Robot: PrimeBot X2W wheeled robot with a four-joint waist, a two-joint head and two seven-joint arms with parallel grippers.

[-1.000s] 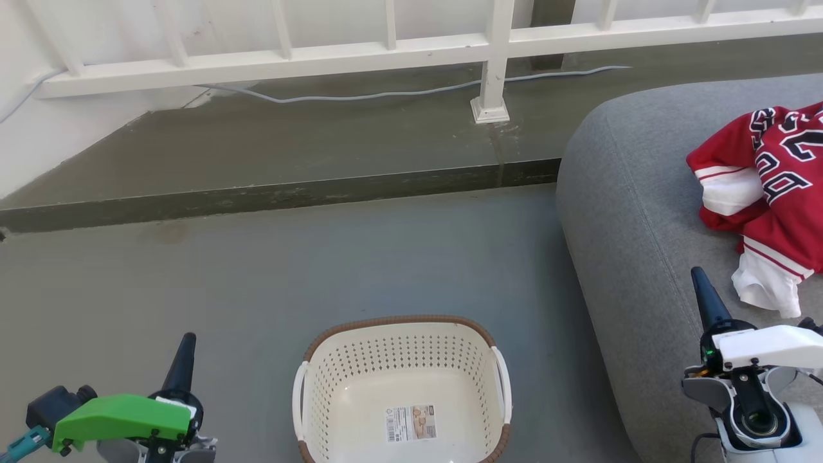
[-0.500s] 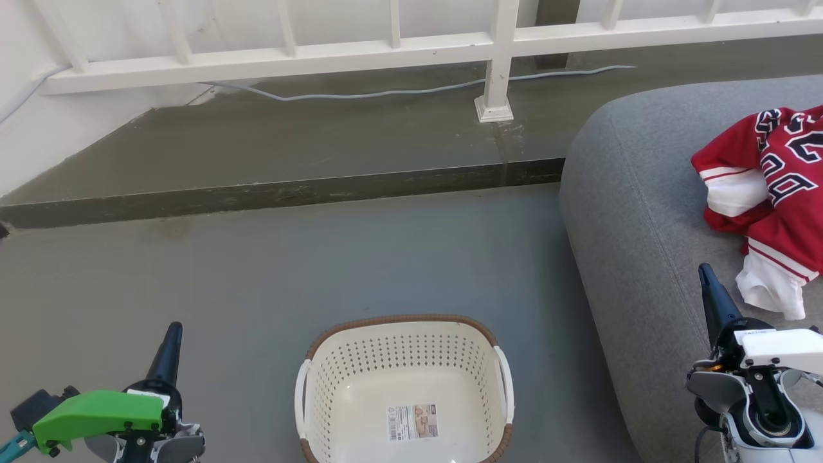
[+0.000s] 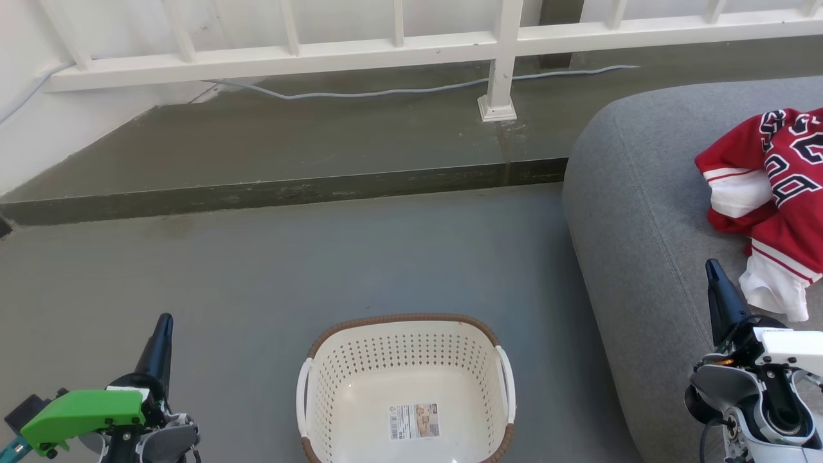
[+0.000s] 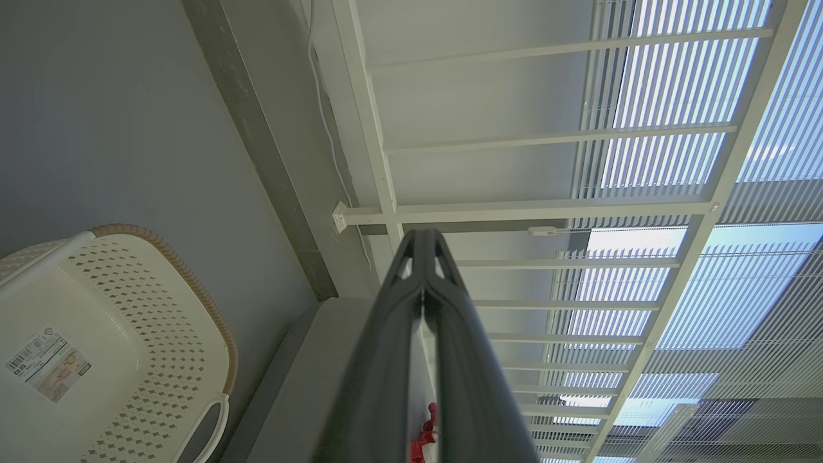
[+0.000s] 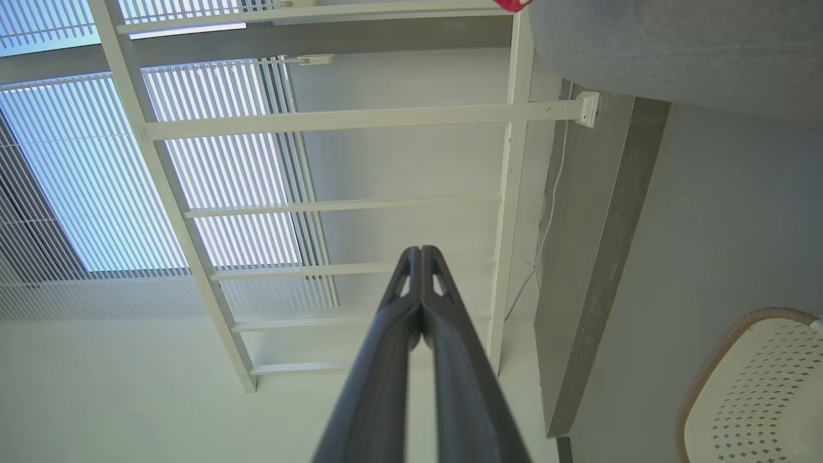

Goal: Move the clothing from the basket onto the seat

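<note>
Lying on the seat (image 3: 643, 225), clothing (image 3: 781, 212) (right side cropped)

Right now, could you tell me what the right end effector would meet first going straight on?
Probably the white railing, or the wall behind it; the way there looks free, depth unclear.

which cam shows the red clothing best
The head view: the clothing lies on the seat, lettering visible. The left wrist view catches a red sliver near its bottom edge; the right wrist view, a red scrap at its top edge.
</note>
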